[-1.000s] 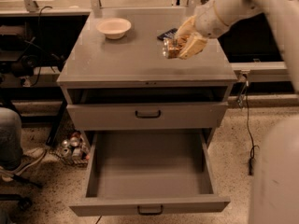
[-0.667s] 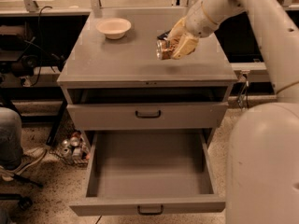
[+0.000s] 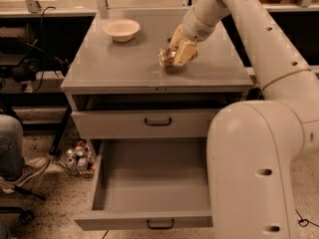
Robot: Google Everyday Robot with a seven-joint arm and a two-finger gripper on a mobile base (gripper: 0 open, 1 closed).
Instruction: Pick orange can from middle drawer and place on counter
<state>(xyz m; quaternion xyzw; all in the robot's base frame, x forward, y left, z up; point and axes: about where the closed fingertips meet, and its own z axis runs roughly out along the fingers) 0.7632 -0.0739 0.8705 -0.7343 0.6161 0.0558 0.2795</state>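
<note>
claw (image 3: 176, 55) opening around orange can (image 3: 165, 59) | can low on desk (image 3: 112, 66), right of centre, contact with the top unclear | bowl (image 3: 121, 29) by rear-left corner | middle drawer (image 3: 154, 180) pulled out below front edge

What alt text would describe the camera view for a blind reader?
The robot's hand opens around an orange can on or just above the grey counter, to the right of a white bowl. Below, the middle drawer stands pulled open.
</note>
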